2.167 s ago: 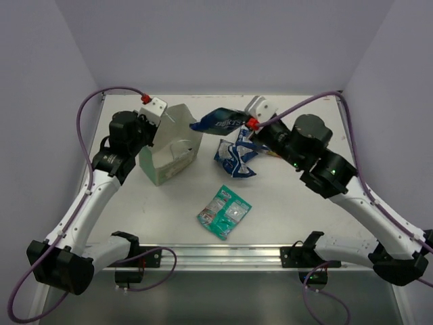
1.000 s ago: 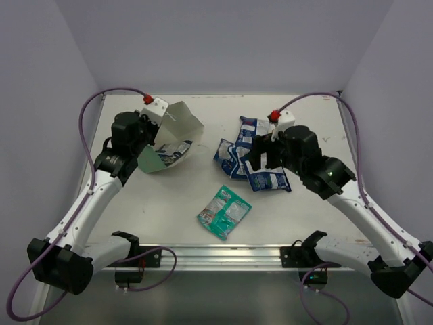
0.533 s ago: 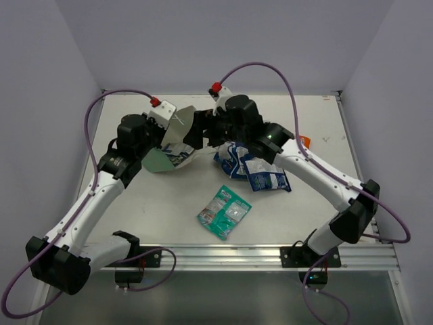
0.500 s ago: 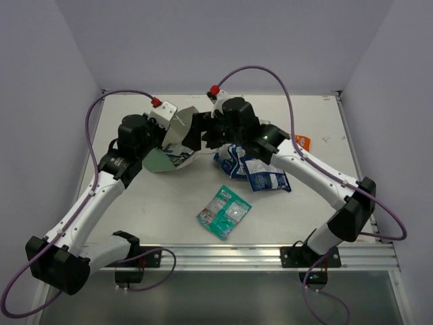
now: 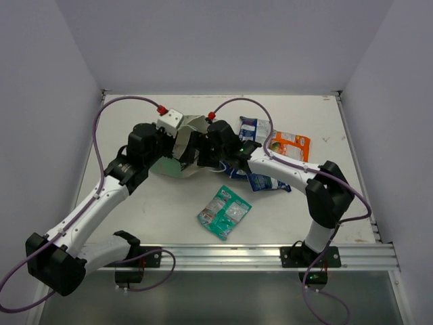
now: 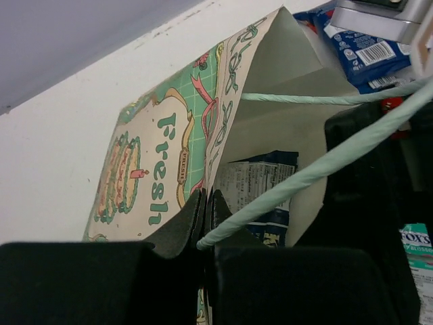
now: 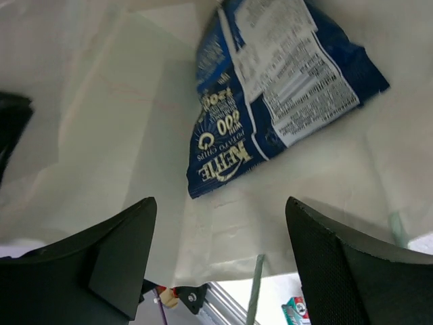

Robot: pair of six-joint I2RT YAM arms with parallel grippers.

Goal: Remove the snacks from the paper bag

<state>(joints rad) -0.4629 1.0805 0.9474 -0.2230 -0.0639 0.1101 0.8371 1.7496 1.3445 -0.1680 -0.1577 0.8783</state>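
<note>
The green paper bag (image 5: 164, 164) lies tipped on its side, mouth toward the right arm. My left gripper (image 5: 170, 139) is shut on the bag's rim (image 6: 215, 145), beside a loop handle (image 6: 318, 169). My right gripper (image 5: 201, 147) stands open in the bag's mouth, its fingers (image 7: 115, 264) wide apart over the whitish inside (image 7: 122, 122). One blue-and-white snack packet (image 7: 270, 81) lies inside, ahead of the fingers and untouched; the left wrist view shows this packet (image 6: 260, 186) too. Outside lie blue packets (image 5: 264, 179), an orange packet (image 5: 289, 143) and a teal packet (image 5: 224, 211).
The blue packets sit just right of the bag, partly under the right forearm. The teal packet lies nearer the front rail (image 5: 223, 254). Purple cables arch above both arms. The table's walls rise close behind the bag.
The right arm swung left from the packet pile and reached into the bag's mouth. The left gripper kept hold of the bag and shifted it right. The orange packet has come into view.
</note>
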